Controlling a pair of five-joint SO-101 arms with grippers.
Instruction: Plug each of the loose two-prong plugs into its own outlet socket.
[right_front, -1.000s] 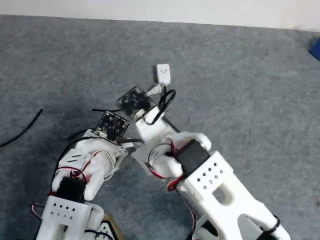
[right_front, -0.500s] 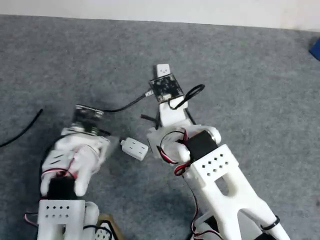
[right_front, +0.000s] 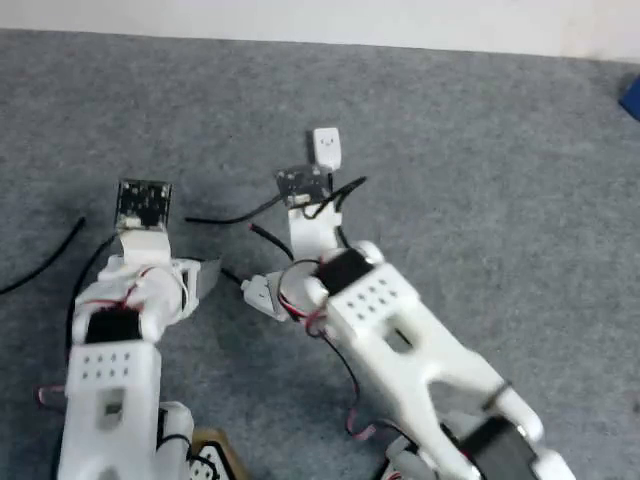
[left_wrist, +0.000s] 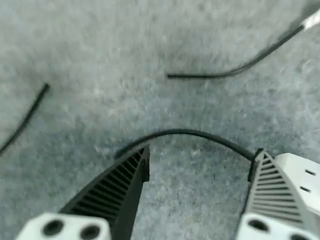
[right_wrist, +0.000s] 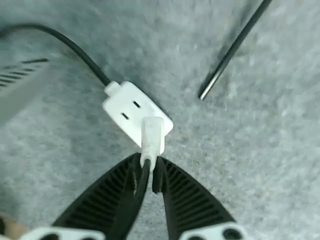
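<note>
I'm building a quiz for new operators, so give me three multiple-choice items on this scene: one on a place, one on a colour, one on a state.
1. Where is the plug? A) against the outlet B) atop an arm C) far from any socket
2. The outlet's cable is: A) red B) black C) yellow
3. The left end effector is: A) shut on something B) shut, empty C) open, empty
Answers: 1A, the plug meets the outlet's end, held by the right end effector; 2B, a black cable leaves the outlet; 3C, its fingers stand apart over the carpet.
</note>
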